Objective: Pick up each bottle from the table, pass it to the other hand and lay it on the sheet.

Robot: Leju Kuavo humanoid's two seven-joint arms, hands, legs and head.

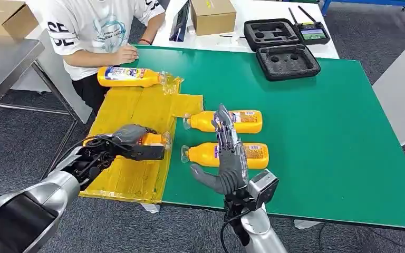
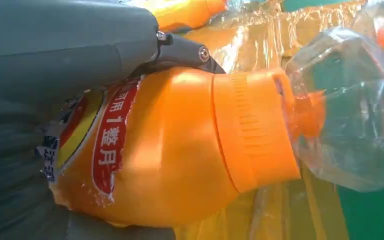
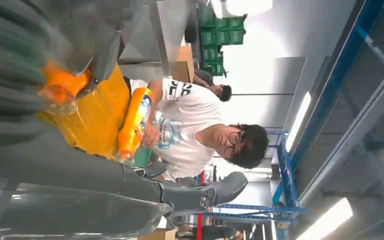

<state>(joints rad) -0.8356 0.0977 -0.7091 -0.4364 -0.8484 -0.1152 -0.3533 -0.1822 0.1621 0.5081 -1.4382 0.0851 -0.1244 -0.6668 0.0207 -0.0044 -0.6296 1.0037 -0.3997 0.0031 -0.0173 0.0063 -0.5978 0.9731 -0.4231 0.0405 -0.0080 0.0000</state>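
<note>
At the lower left of the head view, the left hand (image 1: 132,141) was wrapped around an orange bottle (image 1: 153,139) over the yellow sheet (image 1: 132,113), its fingers closed on the labelled body. The left wrist view showed that bottle (image 2: 180,150) close up: a ribbed orange collar and a clear domed cap (image 2: 345,110) jutting past the fingers. The right hand (image 1: 229,153) stood upright at lower centre with its fingers straight and spread, holding nothing, in front of two more bottles lying on the green bench (image 1: 321,121). The nearer bottle (image 1: 253,154) and the farther bottle (image 1: 242,120) lay parallel, caps pointing toward the sheet. A fourth bottle (image 1: 129,76) lay at the upper left, at the sheet's far edge, just beside a person's hand (image 1: 124,54).

By the look of them, these were smooth plastic bottles with glossy labels, probably full and moderately heavy, stiff enough to take a firm squeeze but likely slick. The best hold seemed to be across the broad labelled middle, where the body is widest and the weight balanced. The clear cap looked thin and easy to crack or pop, so I would keep fingers off it. Lying on their sides they would probably roll, so a closing hand might nudge one away. The sheet looked thin and crinkly and could bunch under a bottle dragged across it.
</note>
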